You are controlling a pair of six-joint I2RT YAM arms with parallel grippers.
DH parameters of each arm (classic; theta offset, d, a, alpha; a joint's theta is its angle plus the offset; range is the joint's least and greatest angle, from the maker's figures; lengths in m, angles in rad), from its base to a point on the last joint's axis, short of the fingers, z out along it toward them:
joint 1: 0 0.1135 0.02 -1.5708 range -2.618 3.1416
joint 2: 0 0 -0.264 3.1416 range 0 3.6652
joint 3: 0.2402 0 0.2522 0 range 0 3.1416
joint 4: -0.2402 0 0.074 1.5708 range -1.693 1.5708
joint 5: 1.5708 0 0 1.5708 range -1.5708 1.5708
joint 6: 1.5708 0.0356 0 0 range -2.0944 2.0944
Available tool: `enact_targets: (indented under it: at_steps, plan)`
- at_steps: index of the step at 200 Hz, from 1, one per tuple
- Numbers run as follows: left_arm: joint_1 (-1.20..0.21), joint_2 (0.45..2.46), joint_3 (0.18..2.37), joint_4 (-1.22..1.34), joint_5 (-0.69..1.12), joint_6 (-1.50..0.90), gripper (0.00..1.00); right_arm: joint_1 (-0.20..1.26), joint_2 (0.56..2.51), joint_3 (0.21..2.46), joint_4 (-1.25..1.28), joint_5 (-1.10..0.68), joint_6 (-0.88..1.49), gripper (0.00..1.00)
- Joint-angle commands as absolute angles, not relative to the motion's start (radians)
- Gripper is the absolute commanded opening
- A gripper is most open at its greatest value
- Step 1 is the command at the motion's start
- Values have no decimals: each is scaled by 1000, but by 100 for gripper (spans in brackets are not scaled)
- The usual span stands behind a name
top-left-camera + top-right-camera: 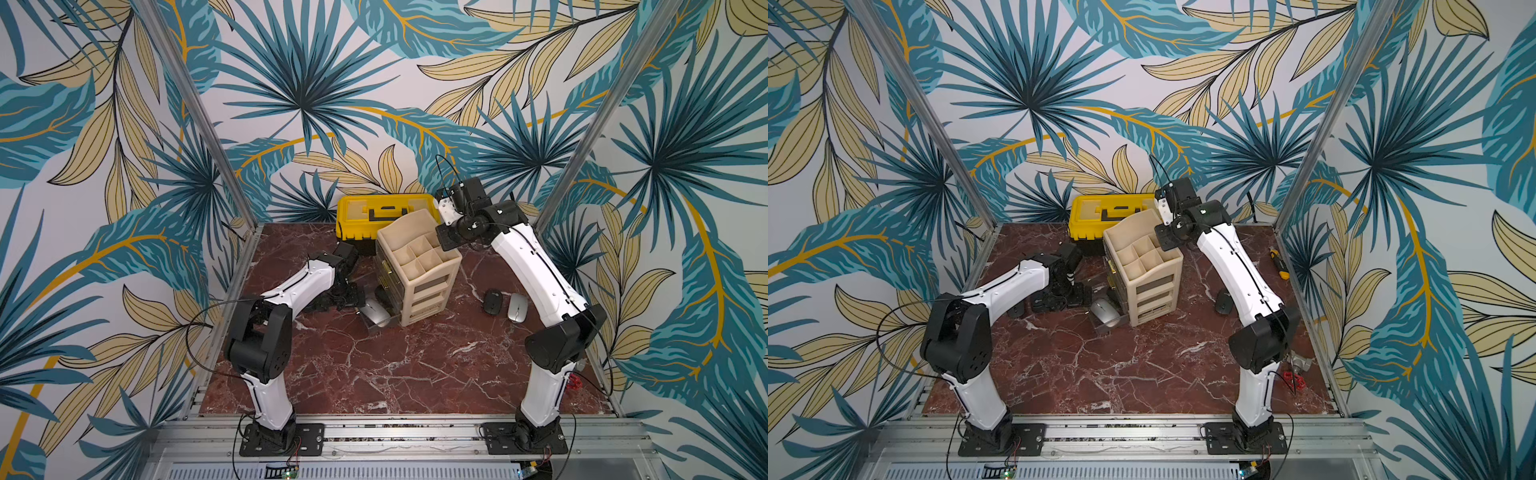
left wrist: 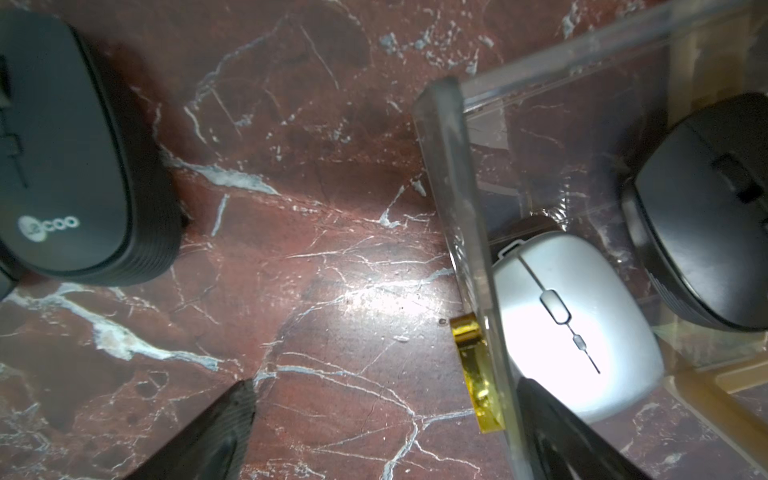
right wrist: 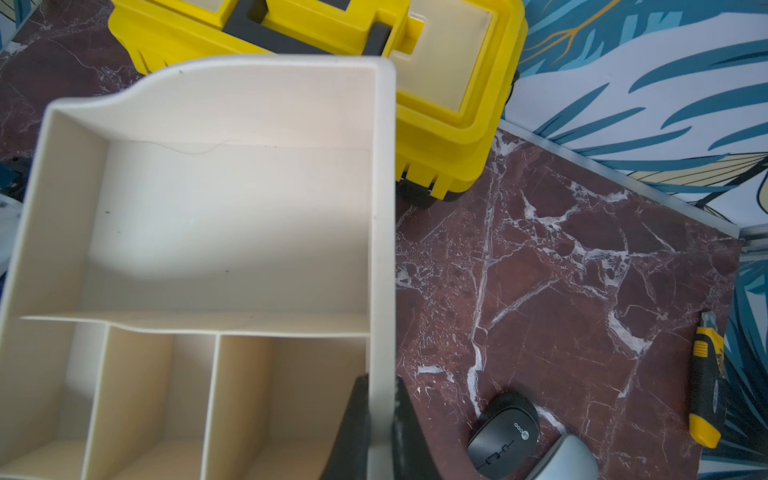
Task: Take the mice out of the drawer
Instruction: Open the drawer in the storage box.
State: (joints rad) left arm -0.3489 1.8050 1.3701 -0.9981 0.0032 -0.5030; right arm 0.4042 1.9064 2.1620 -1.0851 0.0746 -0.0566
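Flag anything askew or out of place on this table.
The beige drawer organizer sits askew on the table, with the right gripper shut on its rim. A utility knife lies stray at the right edge.

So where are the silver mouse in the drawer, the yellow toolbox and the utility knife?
silver mouse (image 2: 577, 328), left wrist view, middle of its shell
yellow toolbox (image 1: 361, 210), in a top view, its lid
utility knife (image 3: 706, 384), right wrist view, its black handle
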Motion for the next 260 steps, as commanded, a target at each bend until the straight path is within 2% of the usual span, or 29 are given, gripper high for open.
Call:
enact_targets:
  at_steps: [1,63,121,178,260]
  plan:
    - [-328,1761,1334,-1080,-51,-482,100,396,1910,2128,-1049,173,-58,0]
    - [-332,1799,1348,-1022,61,-439,100,395,1907,2136,-1031,133,-68,0]
    - [-372,1874,1376,-1030,-10,-414,100,394,1914,2132,-1031,146,-71,0]
    - [-378,1901,1431,-1166,-233,-346,100,390,1925,2154,-1026,194,-78,0]
    - [-379,1890,1504,-1257,-315,-299,100,387,1918,2150,-1006,201,-104,0]
